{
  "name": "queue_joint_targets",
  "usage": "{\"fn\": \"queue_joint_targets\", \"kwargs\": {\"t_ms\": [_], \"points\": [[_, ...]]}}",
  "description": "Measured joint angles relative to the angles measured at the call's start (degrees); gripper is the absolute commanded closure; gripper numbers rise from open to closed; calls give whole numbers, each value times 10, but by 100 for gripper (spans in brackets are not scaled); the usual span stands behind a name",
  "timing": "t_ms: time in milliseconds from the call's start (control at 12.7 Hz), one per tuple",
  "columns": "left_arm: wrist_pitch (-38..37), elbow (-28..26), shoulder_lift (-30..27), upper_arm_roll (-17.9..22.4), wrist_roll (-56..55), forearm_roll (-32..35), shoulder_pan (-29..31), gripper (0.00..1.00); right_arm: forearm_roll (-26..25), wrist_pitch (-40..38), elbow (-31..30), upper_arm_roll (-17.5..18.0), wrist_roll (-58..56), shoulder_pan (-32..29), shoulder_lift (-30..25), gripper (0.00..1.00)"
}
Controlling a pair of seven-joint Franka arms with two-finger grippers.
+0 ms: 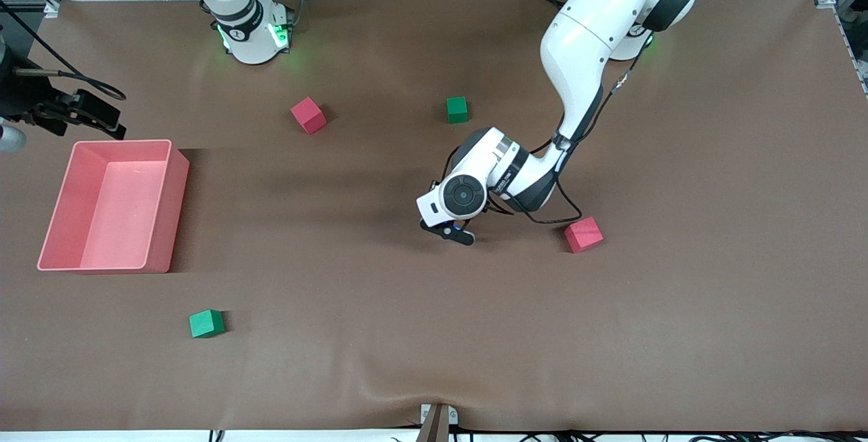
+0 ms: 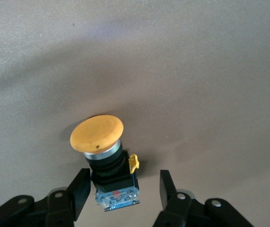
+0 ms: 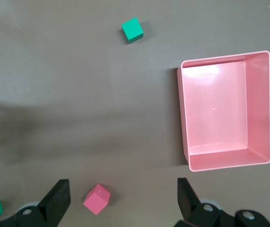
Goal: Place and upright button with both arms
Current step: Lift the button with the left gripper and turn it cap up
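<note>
Button (image 2: pixel 107 163) between jaws; red cube (image 1: pixel 584 234) near.

Orange-capped button (image 2: pixel 105 156), black body, mid-table

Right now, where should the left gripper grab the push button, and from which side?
Grip the push button by its black blocky body, below the wide orange cap: flat sides suit the fingers. Come from the base end, as the left gripper already straddles it, jaws apart.

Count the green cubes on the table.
2. One green cube sits near the robots' bases, beside the red cube. The other green cube lies nearest the front camera, nearer to it than the pink bin. The left arm could hide more.
</note>
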Motion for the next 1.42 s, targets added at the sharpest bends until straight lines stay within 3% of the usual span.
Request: {"fn": "queue_joint_targets", "kwargs": {"t_ms": [315,472,709,1102,1417], "points": [[0,0,2,2,0,1,0,45,0,-28,6,1,0,0,-1,0],[0,0,5,2,0,2,0,63,0,-29,6,1,-2,0,-1,0],[0,1,6,2,0,2,0,99,0,-29,6,2,-8,0,-1,0],[0,14,3,8,-4,2,0,100,0,-28,6,2,-10,0,-1,0],[1,24,-36,10,-101,2,1,100,0,-25,6,2,-56,0,-1,0]]}}
